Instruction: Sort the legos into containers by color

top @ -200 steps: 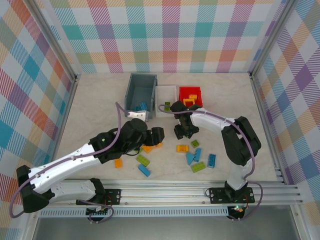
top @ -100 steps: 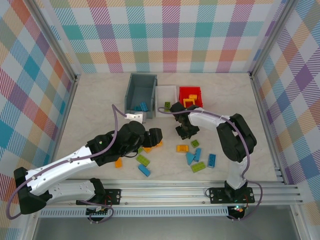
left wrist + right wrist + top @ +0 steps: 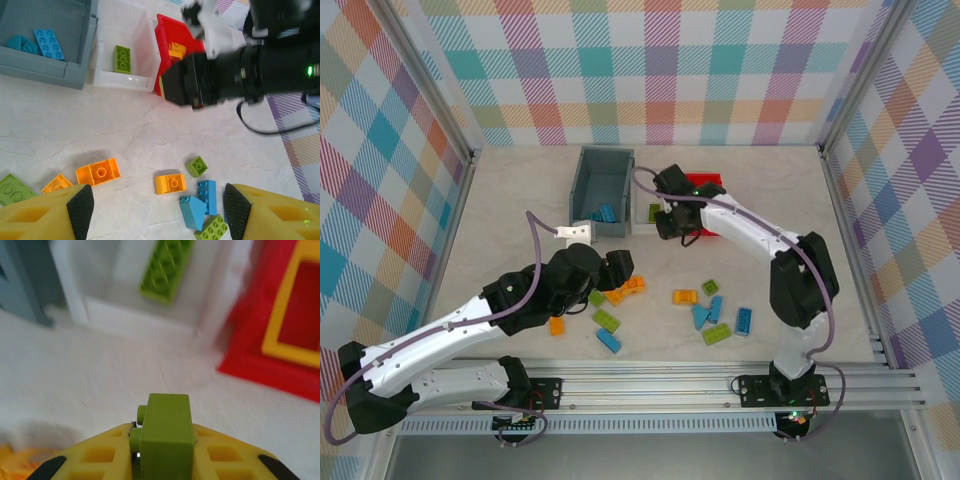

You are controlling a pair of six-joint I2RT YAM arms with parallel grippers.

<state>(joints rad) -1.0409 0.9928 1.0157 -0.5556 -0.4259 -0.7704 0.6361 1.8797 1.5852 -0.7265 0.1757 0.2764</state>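
Observation:
My right gripper (image 3: 165,441) is shut on a lime green lego (image 3: 166,432) and hangs in front of the white container (image 3: 135,315), which holds another green lego (image 3: 167,270). In the top view this gripper (image 3: 670,222) is just in front of the white container (image 3: 654,183) and the red container (image 3: 710,182). The red container (image 3: 250,357) holds an open yellow frame (image 3: 292,315). The grey-blue container (image 3: 603,185) holds blue legos (image 3: 49,44). My left gripper (image 3: 158,210) stands open above loose legos: orange ones (image 3: 170,183), a small green one (image 3: 197,166) and blue ones (image 3: 207,195).
More loose legos lie between the arms: green (image 3: 607,320), blue (image 3: 608,341), orange (image 3: 557,326), blue (image 3: 744,320). The right arm (image 3: 240,75) reaches across in front of the red container. Checked walls close off the table's sides and back.
My right gripper has shut on a green lego, lifted it and carried it back toward the white container. The left arm has drawn slightly to the left.

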